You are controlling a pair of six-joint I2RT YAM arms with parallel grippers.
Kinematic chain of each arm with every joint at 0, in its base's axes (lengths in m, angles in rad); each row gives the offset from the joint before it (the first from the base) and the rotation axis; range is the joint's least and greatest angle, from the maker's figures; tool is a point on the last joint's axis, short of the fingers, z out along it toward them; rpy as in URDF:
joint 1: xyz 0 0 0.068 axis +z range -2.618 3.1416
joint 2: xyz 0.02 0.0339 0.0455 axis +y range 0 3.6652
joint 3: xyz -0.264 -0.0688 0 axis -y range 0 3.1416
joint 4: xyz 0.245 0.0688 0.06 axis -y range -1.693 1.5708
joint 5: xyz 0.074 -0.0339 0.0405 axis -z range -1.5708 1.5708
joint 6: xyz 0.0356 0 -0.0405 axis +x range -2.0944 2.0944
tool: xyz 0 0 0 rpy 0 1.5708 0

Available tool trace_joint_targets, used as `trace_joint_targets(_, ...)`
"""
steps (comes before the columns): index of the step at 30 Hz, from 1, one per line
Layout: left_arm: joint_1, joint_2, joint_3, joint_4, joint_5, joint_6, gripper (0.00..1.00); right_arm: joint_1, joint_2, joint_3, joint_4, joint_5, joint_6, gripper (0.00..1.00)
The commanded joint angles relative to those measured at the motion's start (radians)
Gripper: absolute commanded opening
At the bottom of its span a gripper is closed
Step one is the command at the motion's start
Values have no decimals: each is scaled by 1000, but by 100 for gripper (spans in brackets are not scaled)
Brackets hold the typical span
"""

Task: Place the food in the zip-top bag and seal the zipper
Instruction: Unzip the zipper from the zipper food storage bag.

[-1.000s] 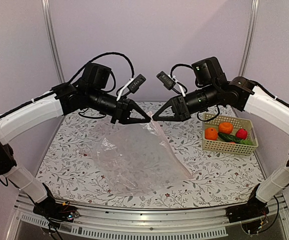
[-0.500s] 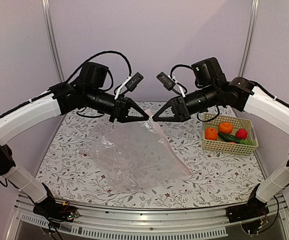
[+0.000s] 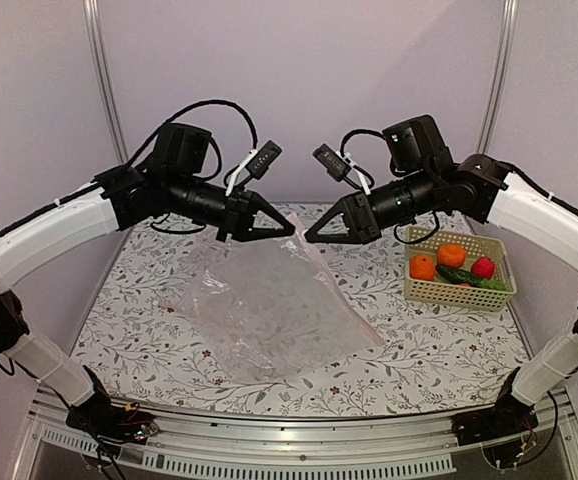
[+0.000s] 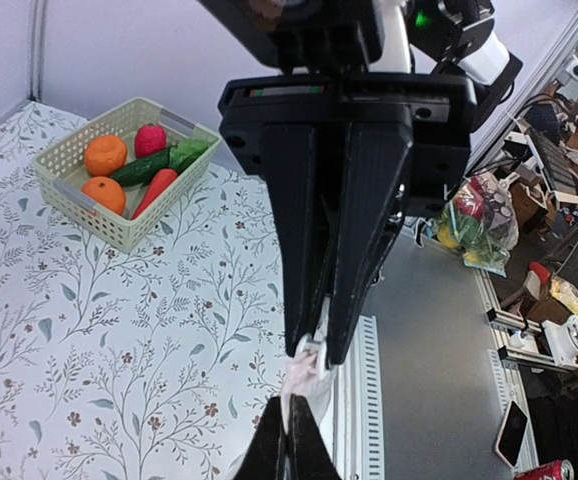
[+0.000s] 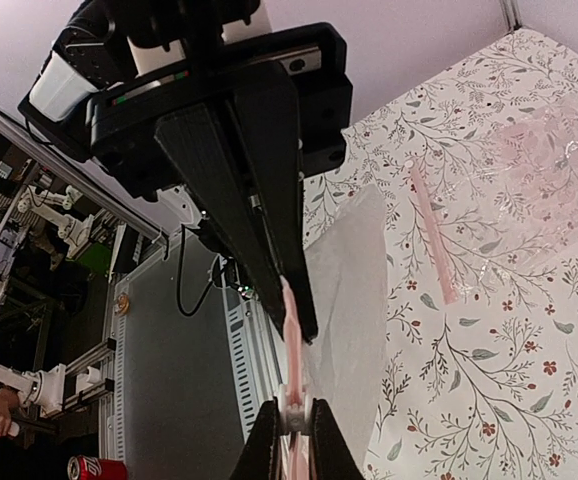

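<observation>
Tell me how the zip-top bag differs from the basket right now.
The zip-top bag is clear, crinkly film; the basket is a pale yellow-green lattice. The bag looks empty; the basket holds the food. The bag's top edge is pinched up off the table by the left end effector and right end effector; the basket sits flat, untouched. Only the basket rests on the floral table.

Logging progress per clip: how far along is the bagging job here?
Nothing is bagged: the oranges, cucumber and red fruit lie in the basket. In hand: left gripper and right gripper both pinch one end of the zipper, holding that corner of the zip-top bag up. Left: getting the food in, then sealing.
</observation>
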Motion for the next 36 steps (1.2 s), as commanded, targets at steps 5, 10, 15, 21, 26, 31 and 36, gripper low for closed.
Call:
trace_joint_targets(5, 51, -47, -21, 47, -51, -17, 0, 8, 17, -18, -37, -3, -6, 0)
trace_joint_targets(10, 68, -53, -26, 56, -56, -26, 0, 7, 19, -19, -38, -3, -8, 0)
trace_joint_targets(15, 85, -64, -33, 66, -74, -35, 0, 7, 22, -19, -39, 0, -8, 0)
trace_joint_targets(21, 109, -66, -41, 76, -114, -54, 0, 7, 24, -21, -40, -1, -8, 0)
trace_joint_targets(26, 135, -66, -52, 90, -140, -76, 0, 7, 27, -22, -39, -1, -9, 0)
trace_joint_targets(31, 155, -68, -58, 105, -142, -93, 0, 8, 29, -23, -40, -1, -9, 0)
trace_joint_targets(36, 173, -73, -63, 114, -159, -102, 0, 7, 31, -24, -40, -2, -11, 0)
